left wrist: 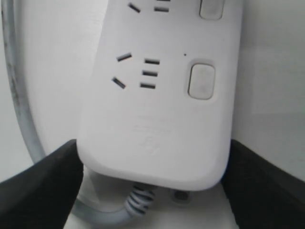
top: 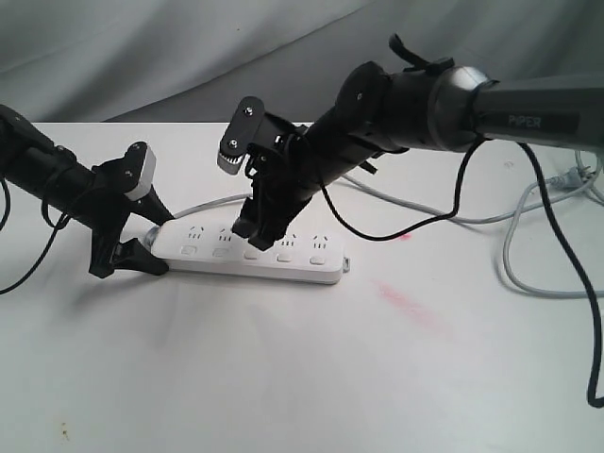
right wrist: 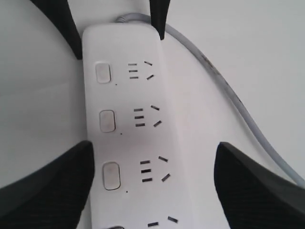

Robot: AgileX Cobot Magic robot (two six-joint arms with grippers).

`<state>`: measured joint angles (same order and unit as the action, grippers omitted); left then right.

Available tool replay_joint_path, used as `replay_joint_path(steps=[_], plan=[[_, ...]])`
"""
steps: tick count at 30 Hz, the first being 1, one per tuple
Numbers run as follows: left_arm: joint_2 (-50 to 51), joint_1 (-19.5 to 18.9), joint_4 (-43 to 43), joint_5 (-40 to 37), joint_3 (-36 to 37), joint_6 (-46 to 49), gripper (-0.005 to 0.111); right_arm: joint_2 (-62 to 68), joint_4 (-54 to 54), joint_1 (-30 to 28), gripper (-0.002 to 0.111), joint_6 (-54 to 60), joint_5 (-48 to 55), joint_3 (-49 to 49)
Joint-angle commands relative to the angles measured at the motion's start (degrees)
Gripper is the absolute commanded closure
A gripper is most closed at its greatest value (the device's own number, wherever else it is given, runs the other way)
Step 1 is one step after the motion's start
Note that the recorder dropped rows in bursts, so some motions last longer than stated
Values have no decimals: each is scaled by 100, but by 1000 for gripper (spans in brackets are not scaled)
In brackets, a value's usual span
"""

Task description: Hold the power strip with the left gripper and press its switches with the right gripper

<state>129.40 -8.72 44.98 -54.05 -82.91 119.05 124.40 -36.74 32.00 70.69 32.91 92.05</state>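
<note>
The white power strip (top: 247, 253) lies flat on the white table (top: 283, 377), its grey cord leaving at the left end. My left gripper (top: 127, 253) is shut on that end; in the left wrist view its black fingers (left wrist: 43, 186) press both long sides of the power strip (left wrist: 157, 124). My right gripper (top: 253, 226) hangs open just above the middle of the strip. In the right wrist view its fingers (right wrist: 47, 191) straddle the power strip (right wrist: 138, 143) with room on the socket side. The switches (right wrist: 107, 120) run in a row; the third switch (right wrist: 111, 175) lies beside one right fingertip, untouched.
The grey cord (top: 528, 236) loops over the table's far right, with the plug (top: 578, 176) near the edge. A pink smear (top: 408, 304) marks the table to the right of the strip. A grey cloth (top: 189, 47) hangs behind.
</note>
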Motion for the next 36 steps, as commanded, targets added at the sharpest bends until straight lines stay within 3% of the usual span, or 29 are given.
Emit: replay_joint_path(steps=[1,36], plan=[[22,13,-245,25,3,-25,41,195,-174,-10,43,142,-201,-32],[22,13,-245,25,3,-13,41,581,-114,-22,43,291,-429,-282]])
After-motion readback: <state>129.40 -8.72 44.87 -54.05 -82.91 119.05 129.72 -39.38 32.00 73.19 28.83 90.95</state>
